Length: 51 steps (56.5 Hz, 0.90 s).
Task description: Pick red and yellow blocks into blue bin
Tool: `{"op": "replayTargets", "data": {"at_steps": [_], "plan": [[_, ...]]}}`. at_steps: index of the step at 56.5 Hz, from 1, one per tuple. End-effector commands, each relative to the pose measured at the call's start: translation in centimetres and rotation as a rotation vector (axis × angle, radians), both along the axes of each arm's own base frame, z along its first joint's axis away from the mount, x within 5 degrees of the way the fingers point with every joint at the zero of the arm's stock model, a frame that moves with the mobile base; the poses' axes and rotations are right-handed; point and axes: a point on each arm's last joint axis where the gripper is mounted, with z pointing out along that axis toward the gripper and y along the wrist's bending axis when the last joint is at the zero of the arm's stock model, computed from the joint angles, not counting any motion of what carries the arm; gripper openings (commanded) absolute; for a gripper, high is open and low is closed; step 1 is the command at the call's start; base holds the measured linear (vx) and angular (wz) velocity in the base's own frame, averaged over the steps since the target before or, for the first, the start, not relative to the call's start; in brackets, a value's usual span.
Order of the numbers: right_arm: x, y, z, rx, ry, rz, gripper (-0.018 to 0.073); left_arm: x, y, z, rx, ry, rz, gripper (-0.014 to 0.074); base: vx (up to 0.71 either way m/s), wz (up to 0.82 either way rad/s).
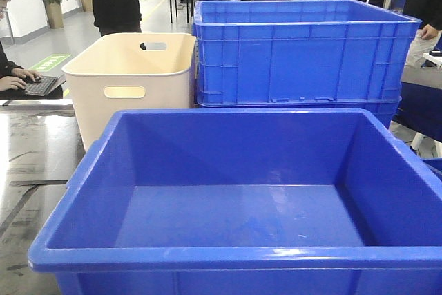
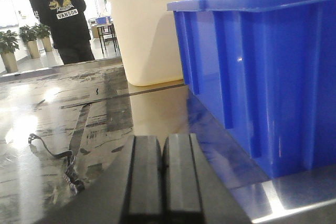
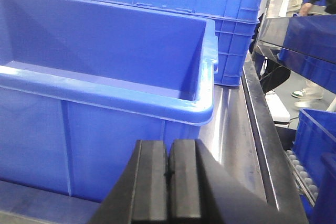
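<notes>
The blue bin fills the near front view; its smooth floor shows nothing in it. No red or yellow block shows in any view. My left gripper is shut with nothing between the jaws, well above the steel table to the left of the bin's outer wall. My right gripper is shut and empty, well above the table in front of the bin, near its right corner. Neither gripper shows in the front view.
A cream tub with handle slots stands behind the bin at left, also in the left wrist view. A taller ribbed blue crate stands behind at right. A loose black cable lies on the table. People stand beyond.
</notes>
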Motion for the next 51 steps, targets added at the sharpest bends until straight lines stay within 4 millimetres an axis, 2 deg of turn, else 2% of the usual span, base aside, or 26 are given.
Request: {"op": "replayTargets", "data": {"at_steps": [1, 6, 16, 23, 31, 51], "plan": [[0.2, 0.1, 1.1, 0.027, -0.114, 0.007, -0.0010, -0.3, 0.2, 1.3, -0.028, -0.106, 0.014, 0.0002, 0.00, 0.00], [0.6, 0.5, -0.7, 0.084, -0.156, 0.033, -0.0010, -0.3, 0.2, 1.3, -0.028, -0.106, 0.014, 0.0002, 0.00, 0.00], [1.7, 1.2, -7.6, 0.159, -0.209, 0.074, -0.0010, -0.3, 0.2, 1.3, -0.028, -0.106, 0.014, 0.0002, 0.00, 0.00], [2.2, 1.3, -10.6, 0.166, -0.241, 0.072, -0.0010, -0.3, 0.2, 1.3, -0.028, -0.105, 0.014, 0.0002, 0.00, 0.00], [2.5, 1.0, -11.8, 0.202, -0.284, 0.002, -0.0010, -0.3, 0.2, 1.3, -0.028, -0.105, 0.014, 0.0002, 0.00, 0.00], [2.6, 0.6, -11.8, 0.239, -0.293, -0.059, -0.0010, -0.3, 0.2, 1.3, -0.028, -0.105, 0.014, 0.0002, 0.00, 0.00]]}}
